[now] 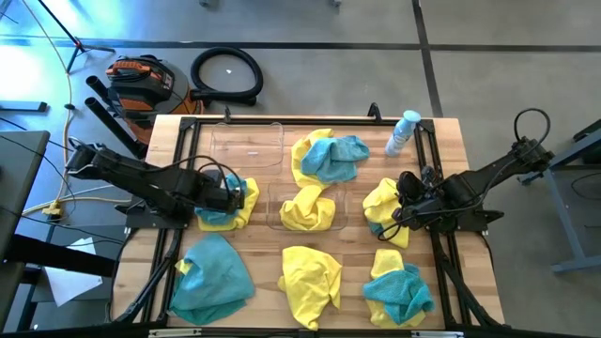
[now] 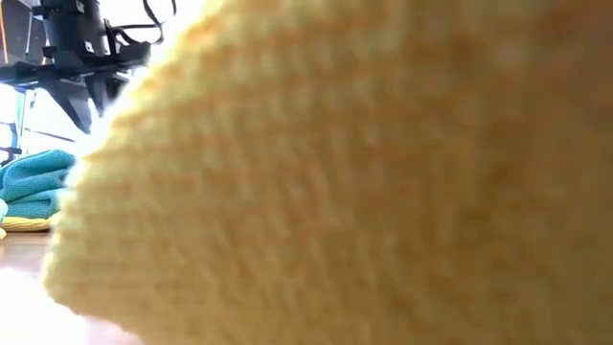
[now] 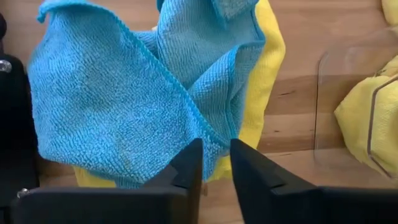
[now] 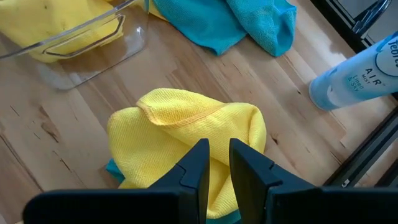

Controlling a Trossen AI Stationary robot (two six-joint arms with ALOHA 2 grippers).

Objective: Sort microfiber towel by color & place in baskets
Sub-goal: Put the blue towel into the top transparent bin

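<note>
Yellow and teal microfiber towels lie in heaps on the wooden table. My left gripper (image 1: 242, 195) is open a little, pointing down over a teal towel (image 3: 118, 93) that lies on a yellow one (image 3: 267, 74). My right gripper (image 1: 402, 202) hangs over a bunched yellow towel (image 4: 186, 124) with its fingers a narrow gap apart. One clear basket (image 1: 249, 145) stands at the far left of centre. A second basket (image 1: 274, 208) at the middle holds a yellow towel (image 1: 308, 208). My left gripper's fingertips (image 3: 193, 155) stand on either side of the teal towel's near edge (image 3: 214, 140); I cannot tell whether they touch it. My right gripper's fingertips (image 4: 200, 152) point down at the yellow towel's middle (image 4: 217, 134); I cannot tell whether they touch it.
More heaps lie around: teal on yellow (image 1: 329, 158) at the far middle, teal (image 1: 214, 279), yellow (image 1: 310, 277) and teal on yellow (image 1: 399, 286) along the near edge. A spray bottle (image 1: 402, 131) stands far right. A yellow towel (image 2: 364, 172) fills the low view.
</note>
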